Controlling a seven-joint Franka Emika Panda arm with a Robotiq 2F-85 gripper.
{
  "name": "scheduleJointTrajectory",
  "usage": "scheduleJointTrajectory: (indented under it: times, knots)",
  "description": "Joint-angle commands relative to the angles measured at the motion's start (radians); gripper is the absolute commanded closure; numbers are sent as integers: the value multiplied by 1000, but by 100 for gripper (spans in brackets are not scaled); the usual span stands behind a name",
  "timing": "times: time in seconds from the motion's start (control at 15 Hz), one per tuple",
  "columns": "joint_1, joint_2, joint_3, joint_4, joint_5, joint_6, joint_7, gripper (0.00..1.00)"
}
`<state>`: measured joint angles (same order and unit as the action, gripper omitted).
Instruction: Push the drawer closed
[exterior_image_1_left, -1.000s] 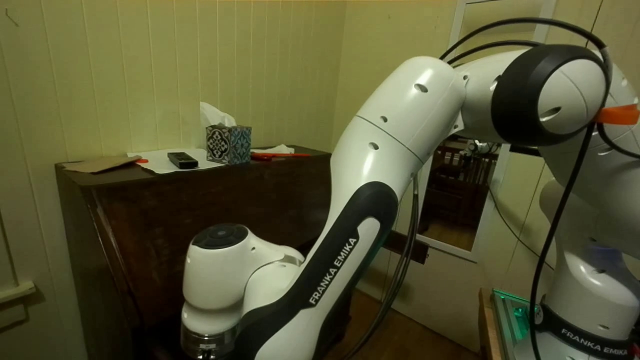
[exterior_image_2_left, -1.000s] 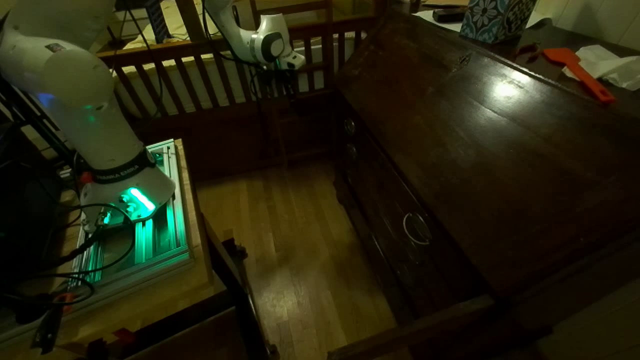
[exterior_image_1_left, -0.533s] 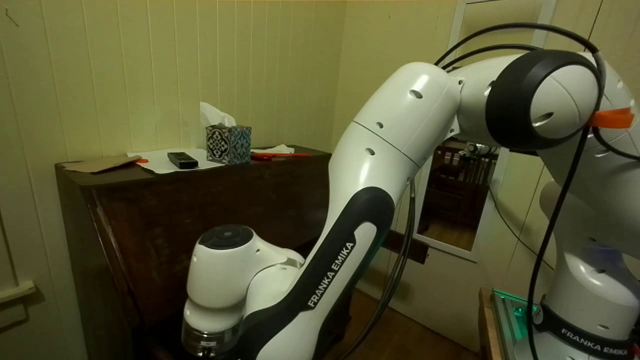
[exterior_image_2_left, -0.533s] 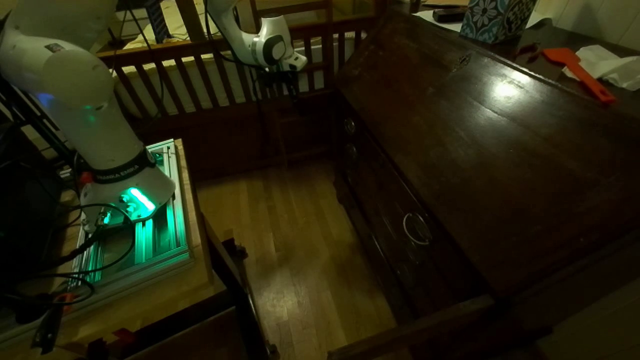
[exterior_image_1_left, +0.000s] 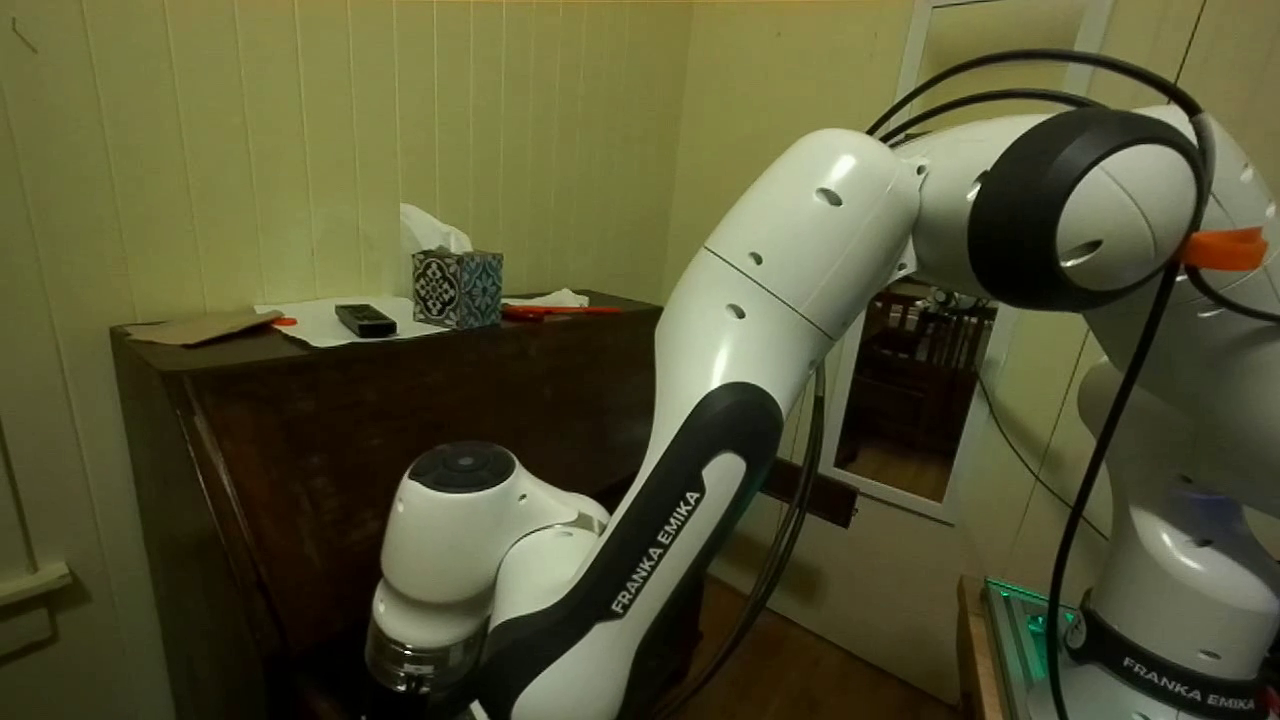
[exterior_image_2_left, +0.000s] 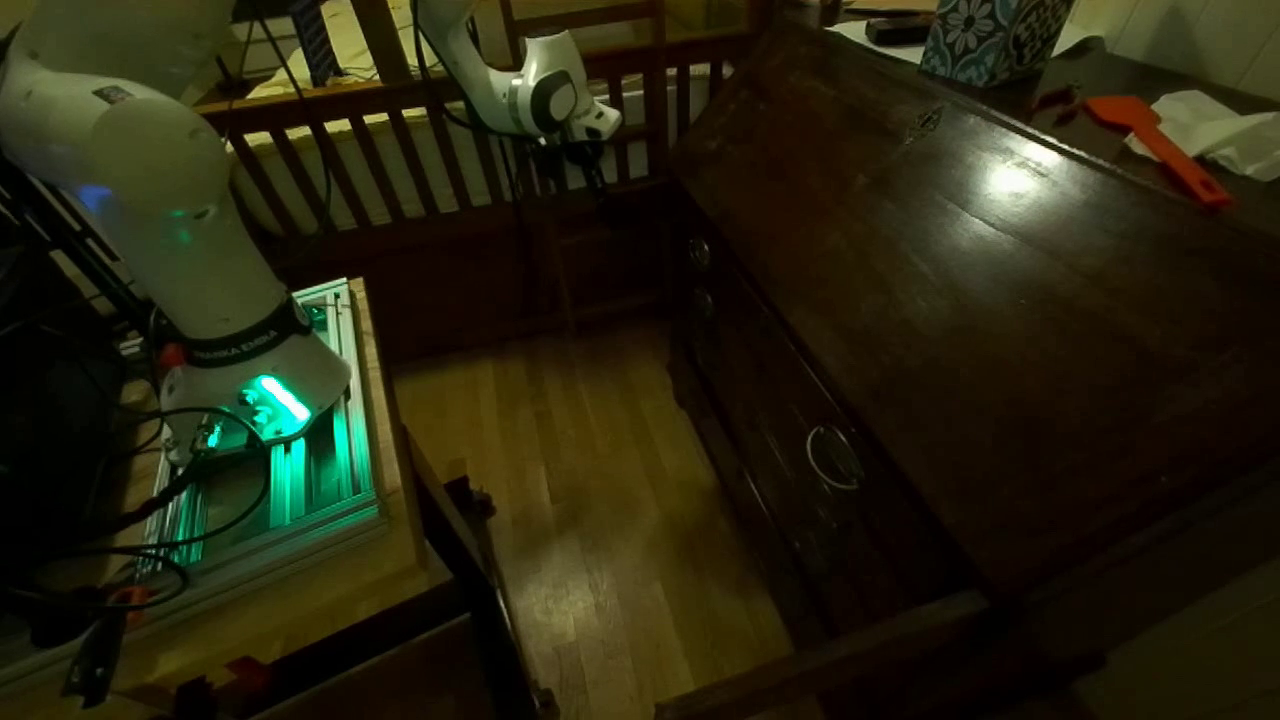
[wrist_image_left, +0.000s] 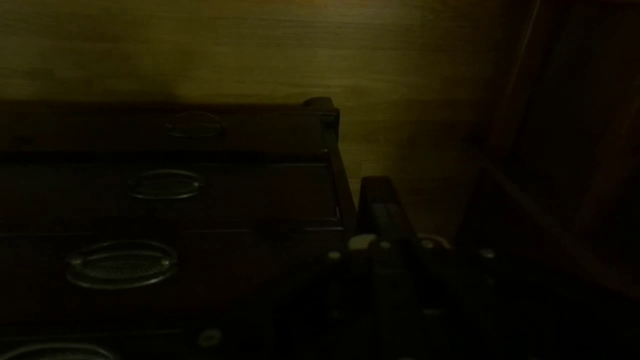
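Observation:
A dark wooden desk (exterior_image_2_left: 980, 290) carries several drawers down its front. In the wrist view their oval metal handles show, one on a drawer front (wrist_image_left: 270, 192) in the middle. The picture is too dark to tell which drawer stands out from the desk. My gripper (wrist_image_left: 378, 182) is shut with nothing visible between its fingers, just past the right end of the drawer fronts and over the floor. An exterior view has the gripper (exterior_image_2_left: 600, 188) hanging at the desk's far end, a small gap from the front. Elsewhere its fingers fall below the frame.
A narrow wooden board (exterior_image_2_left: 830, 650) juts from the desk front's near end. A slatted wooden bench (exterior_image_2_left: 400, 180) stands behind my arm. On the desk top are a tissue box (exterior_image_1_left: 458, 290), a black remote (exterior_image_1_left: 366, 321) and a red tool (exterior_image_2_left: 1160, 150). Wooden floor (exterior_image_2_left: 590, 480) lies between base and desk.
The arm has sunk a little, its elbow and forearm lower. The wrist and gripper have shifted slightly toward the desk front in an exterior view. The desk and its things have not visibly moved.

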<state>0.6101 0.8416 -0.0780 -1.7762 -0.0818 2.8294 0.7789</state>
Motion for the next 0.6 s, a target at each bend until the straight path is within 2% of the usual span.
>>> scheduleJointTrajectory:
  times: [0.0, 0.27, 0.53]
  knots:
    - [-13, 38, -29, 50, 5, 49, -38, 100]
    - [-29, 81, -41, 113, 11, 68, -67, 100]
    - [-74, 135, -19, 198, 30, 77, -101, 100]
